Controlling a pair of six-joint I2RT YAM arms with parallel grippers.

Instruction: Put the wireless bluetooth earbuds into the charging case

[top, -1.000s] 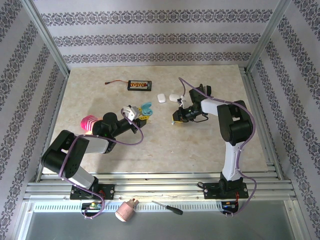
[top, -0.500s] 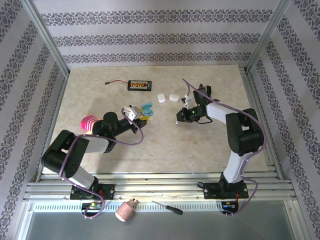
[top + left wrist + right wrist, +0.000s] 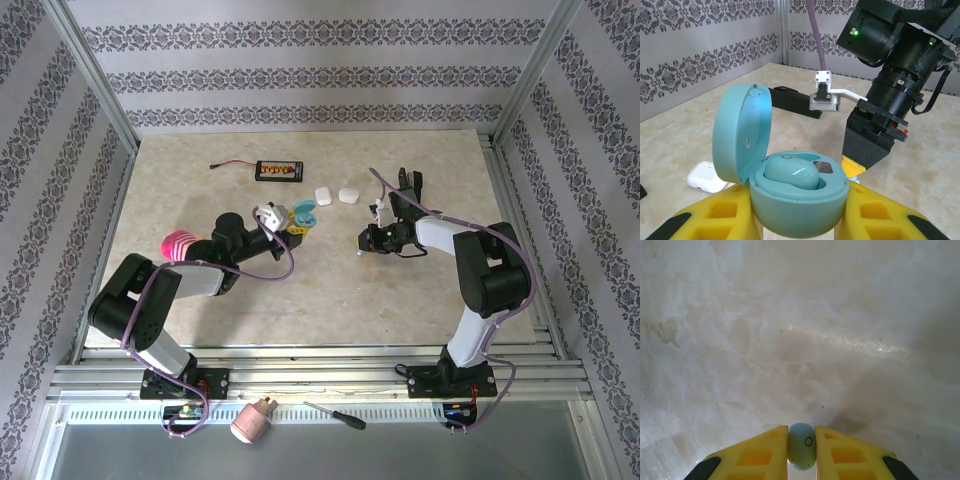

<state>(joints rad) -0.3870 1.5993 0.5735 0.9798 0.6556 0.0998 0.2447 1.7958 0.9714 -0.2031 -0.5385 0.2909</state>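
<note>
Item 1, as I logged it: left gripper [image 3: 797, 217], yellow fingers clamped on the blue charging case [image 3: 800, 200], lid up, one pale blue earbud [image 3: 790, 175] seated inside. Item 2: right gripper [image 3: 801, 432], low over the table [image 3: 790, 340] near the case, fingers pinching a second pale blue earbud [image 3: 801, 452]

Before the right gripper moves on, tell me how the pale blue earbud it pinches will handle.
The pale blue earbud looks glossy and rounded, so it may slip or twist between the right gripper's flat yellow fingers. It is tiny, so probably very light. Loose on the marbled table, its egg-like shape would likely roll.
</note>
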